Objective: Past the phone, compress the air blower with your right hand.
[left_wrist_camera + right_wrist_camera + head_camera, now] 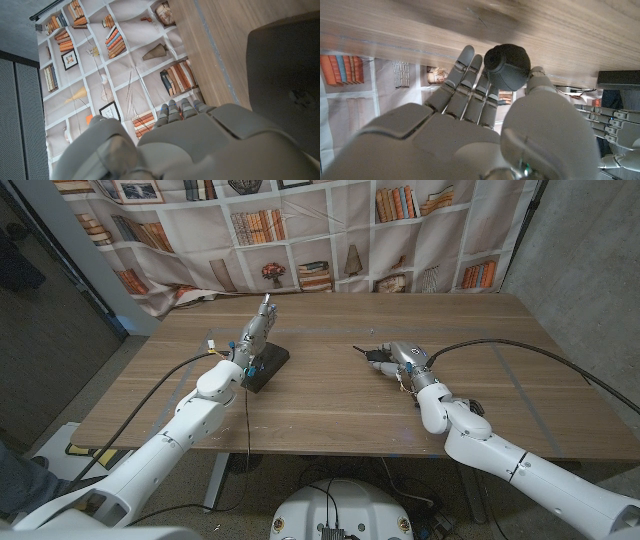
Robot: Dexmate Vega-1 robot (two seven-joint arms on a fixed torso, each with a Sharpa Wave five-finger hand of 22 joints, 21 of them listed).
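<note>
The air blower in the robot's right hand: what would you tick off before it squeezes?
1. Air blower sits between the right hand's fingers and thumb: ok.
2. Bulb already squashed: no.
3. Nozzle tip points over bare table: ok.
4. Left hand is apart from the blower, over the phone: ok.
5. Grip firm enough: cannot tell.
</note>
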